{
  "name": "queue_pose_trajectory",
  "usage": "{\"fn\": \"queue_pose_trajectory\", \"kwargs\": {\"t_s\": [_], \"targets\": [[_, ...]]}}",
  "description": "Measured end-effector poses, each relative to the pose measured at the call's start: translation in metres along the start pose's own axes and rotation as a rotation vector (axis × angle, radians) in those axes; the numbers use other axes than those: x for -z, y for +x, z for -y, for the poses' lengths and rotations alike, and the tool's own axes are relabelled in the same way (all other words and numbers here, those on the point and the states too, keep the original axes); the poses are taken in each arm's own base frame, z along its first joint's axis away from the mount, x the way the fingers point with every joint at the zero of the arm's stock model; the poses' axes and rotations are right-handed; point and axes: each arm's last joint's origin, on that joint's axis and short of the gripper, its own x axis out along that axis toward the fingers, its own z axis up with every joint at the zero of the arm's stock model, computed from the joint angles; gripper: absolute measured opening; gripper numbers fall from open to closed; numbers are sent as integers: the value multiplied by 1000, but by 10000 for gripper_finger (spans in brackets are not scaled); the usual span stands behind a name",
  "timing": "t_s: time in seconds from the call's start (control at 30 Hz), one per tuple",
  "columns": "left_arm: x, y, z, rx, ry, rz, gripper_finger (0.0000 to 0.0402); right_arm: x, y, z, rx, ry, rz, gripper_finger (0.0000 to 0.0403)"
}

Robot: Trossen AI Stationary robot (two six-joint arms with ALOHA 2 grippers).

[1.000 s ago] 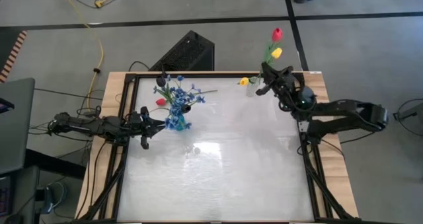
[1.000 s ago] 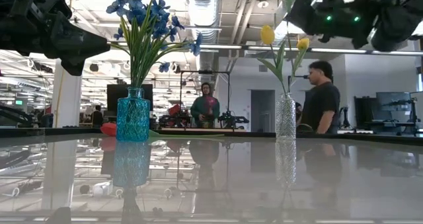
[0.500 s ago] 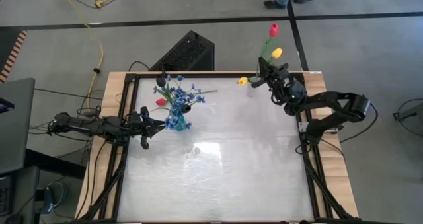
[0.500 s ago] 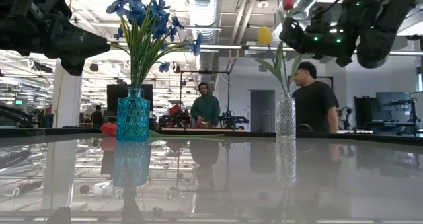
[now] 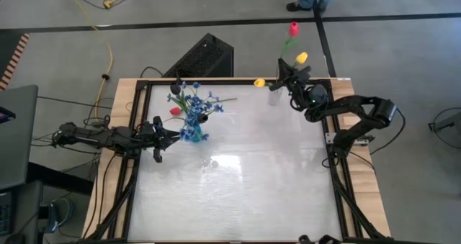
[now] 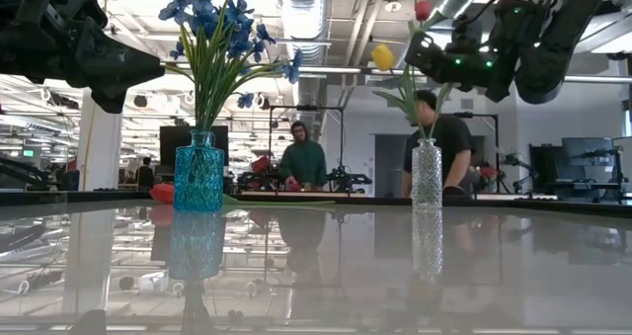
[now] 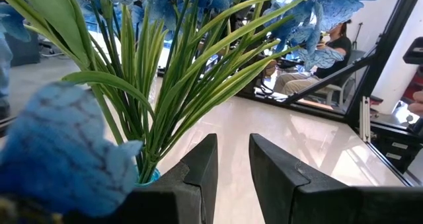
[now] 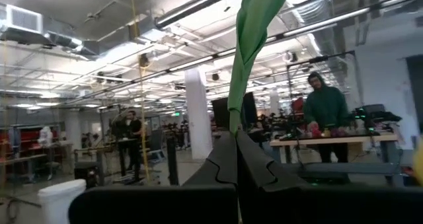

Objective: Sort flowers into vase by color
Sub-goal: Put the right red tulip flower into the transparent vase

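Note:
A clear glass vase (image 5: 272, 98) (image 6: 427, 175) stands at the table's far right with yellow tulips (image 5: 301, 57) (image 6: 382, 55) in it. My right gripper (image 5: 286, 73) (image 6: 423, 54) (image 8: 234, 141) hovers just above it, shut on the stem of a red tulip (image 5: 293, 29) (image 6: 423, 9). A blue glass vase (image 5: 193, 134) (image 6: 198, 172) at the far left holds blue sprays (image 5: 189, 96) (image 7: 165, 85). Another red tulip (image 5: 175, 111) (image 6: 162, 193) lies on the table beside it. My left gripper (image 5: 164, 136) (image 7: 232, 164) is open, just left of the blue vase, touching nothing. My right gripper pinches the red tulip's green stem and leaf (image 8: 233, 115) between its two shut fingers, coming roughly level from the table's right, across the stem. The stem stands about upright, with the red bloom above the fingers. Whether its lower end sits in the clear vase, I cannot tell.
A black-headed bloom (image 5: 203, 118) sits among the blue sprays. The glossy tabletop (image 5: 238, 179) lies bare toward the near edge. Metal frame rails (image 5: 338, 179) run along both sides. People stand and walk in the room behind the far edge (image 6: 301, 157).
My right gripper has moved toward the table's left and far edge, over the clear vase, staying shut and carrying the red tulip along. A yellow tulip in the clear vase has tipped toward the left. My left arm has kept still.

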Motion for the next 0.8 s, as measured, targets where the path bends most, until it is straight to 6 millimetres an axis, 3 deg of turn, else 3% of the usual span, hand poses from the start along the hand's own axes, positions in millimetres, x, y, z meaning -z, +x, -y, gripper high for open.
{"fn": "queue_pose_trajectory", "kwargs": {"t_s": [0.53, 0.8], "targets": [[0, 0, 0, -1, 0, 0, 75, -4, -3, -8, 31, -43, -12, 15], [0, 0, 0, -1, 0, 0, 75, 9, -4, -7, 64, -113, -134, 18]]}}
